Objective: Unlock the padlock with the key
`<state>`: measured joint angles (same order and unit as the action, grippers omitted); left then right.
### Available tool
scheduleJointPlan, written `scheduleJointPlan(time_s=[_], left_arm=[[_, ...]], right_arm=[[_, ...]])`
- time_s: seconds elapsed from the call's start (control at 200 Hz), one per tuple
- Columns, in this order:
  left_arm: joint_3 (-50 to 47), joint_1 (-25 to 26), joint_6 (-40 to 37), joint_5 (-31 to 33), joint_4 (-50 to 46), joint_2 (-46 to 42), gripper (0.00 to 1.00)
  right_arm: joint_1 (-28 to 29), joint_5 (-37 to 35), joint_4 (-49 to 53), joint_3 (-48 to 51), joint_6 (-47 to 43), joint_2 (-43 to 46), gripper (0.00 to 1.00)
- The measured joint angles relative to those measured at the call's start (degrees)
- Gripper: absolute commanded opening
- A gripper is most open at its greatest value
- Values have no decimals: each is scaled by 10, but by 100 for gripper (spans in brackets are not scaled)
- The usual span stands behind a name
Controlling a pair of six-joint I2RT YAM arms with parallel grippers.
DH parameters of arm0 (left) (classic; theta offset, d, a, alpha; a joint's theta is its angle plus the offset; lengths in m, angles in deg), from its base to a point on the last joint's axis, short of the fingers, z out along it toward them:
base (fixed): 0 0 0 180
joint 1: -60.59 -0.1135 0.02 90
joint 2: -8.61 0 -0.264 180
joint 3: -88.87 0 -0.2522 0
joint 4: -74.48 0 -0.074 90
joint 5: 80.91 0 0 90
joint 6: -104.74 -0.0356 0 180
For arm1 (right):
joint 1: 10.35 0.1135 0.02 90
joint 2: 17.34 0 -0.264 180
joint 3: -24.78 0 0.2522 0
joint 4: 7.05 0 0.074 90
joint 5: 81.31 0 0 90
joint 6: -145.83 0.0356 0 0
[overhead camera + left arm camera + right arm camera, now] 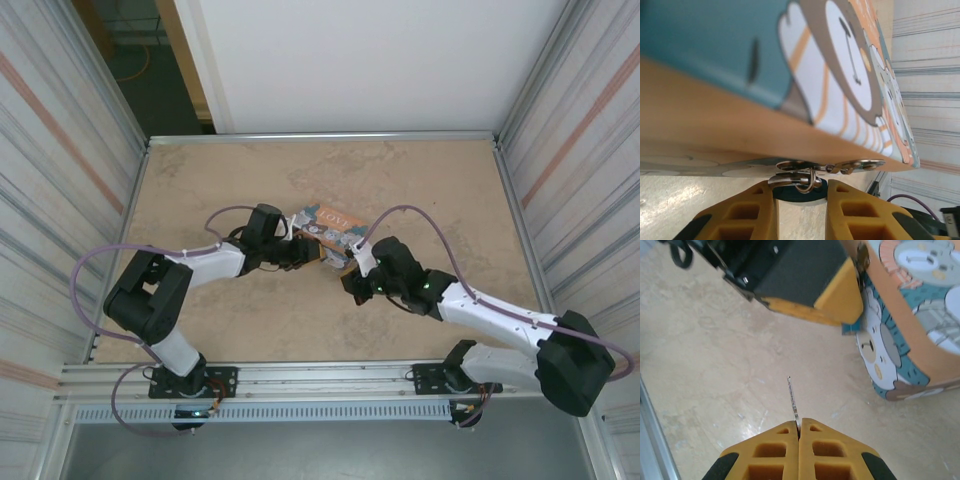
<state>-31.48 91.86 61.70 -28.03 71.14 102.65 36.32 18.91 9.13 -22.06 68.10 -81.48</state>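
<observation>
Top view high, facing down at table [200, 320]; left wrist close on padlock [800, 196]; all share tin [335, 222].

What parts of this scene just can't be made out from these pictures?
- Padlock: left wrist view, a dark sliver inside the left end effector; keyhole hidden.
- Key: right wrist view, seen edge-on, teeth too thin; its head buried in the right end effector.
- Tin box: top view, the arms overlap its near edge; details there too small.
</observation>
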Motion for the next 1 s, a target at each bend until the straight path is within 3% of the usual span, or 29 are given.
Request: scheduleJointPlan(time_s=[0.276,1.002], left_arm=[[1,4,14,-4,-8,-13,14],[1,7,16,-4,-25,-25,14]], right_arm=[[33,-44,-46,15,1,-32,0],[36,-92,-140,36,5,-95,0]])
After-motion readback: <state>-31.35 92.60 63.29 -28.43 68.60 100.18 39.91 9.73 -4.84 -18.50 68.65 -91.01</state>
